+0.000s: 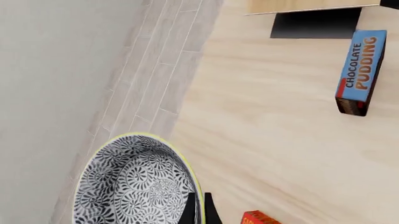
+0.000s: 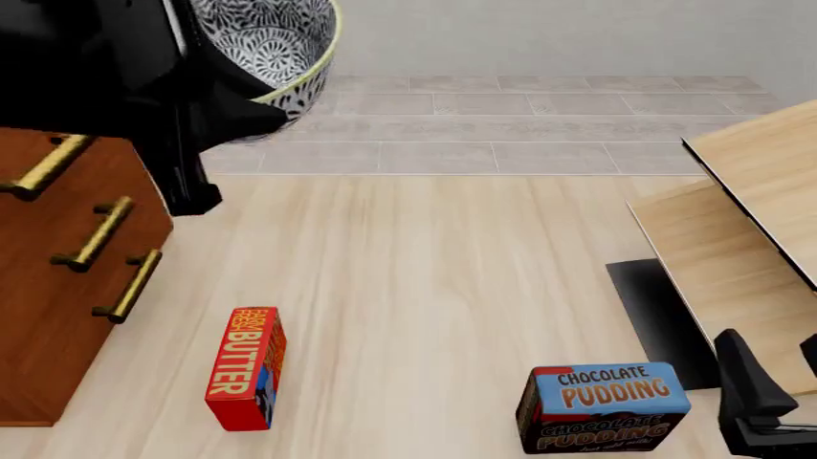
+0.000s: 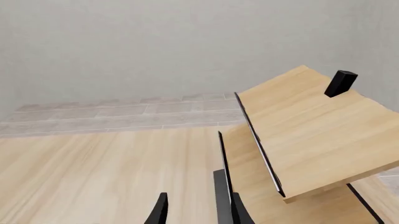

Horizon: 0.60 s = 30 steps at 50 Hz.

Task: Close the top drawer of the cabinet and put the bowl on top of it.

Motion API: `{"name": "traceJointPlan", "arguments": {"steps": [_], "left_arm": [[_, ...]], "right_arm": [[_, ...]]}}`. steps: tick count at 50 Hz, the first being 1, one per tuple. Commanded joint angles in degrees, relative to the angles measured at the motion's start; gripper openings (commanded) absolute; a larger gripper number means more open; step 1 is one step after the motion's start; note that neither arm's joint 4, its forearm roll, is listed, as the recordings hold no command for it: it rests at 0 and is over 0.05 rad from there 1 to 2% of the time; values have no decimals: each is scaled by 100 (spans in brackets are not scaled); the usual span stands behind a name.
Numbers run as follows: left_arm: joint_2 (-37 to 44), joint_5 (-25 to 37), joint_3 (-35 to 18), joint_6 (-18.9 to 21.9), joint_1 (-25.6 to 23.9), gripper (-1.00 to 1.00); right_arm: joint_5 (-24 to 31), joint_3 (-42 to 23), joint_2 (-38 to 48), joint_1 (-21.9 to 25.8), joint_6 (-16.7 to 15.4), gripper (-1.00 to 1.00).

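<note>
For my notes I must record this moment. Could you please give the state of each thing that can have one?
Black-and-white floral bowl: lifted, held at its rim by the left gripper.
Reddish-brown wooden cabinet: all three drawer fronts look flush, top drawer seemingly closed.
Red butter box: standing on the table.
Blue chocolate pudding box: resting on the table.
Right gripper: open, empty.

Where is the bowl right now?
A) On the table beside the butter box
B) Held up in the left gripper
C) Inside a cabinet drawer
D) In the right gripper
B: the bowl hangs above the table with the left gripper clamped on its rim.
</note>
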Motion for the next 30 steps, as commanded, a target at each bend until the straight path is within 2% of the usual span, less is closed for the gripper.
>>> {"name": "traceJointPlan", "arguments": {"steps": [1, 14, 15, 21, 22, 26, 30], "left_arm": [[124, 603, -845, 311, 504, -100], [644, 1204, -2177, 349, 1419, -100], [781, 1336, -2515, 220, 1568, -100], [1056, 1582, -3179, 72, 1973, -100], [1030, 1557, -3118, 181, 2060, -100], [1150, 1702, -3373, 101, 2312, -100], [1124, 1556, -3215, 355, 2713, -100]], "right_arm": [[-18, 4, 44, 12, -12, 100], [-87, 6, 130, 29, 11, 100], [-80, 7, 121, 26, 15, 100], [-107, 5, 153, 24, 27, 100], [-113, 4, 161, 25, 29, 100], [-119, 5, 163, 21, 38, 100], [-123, 7, 165, 25, 40, 100]]}}
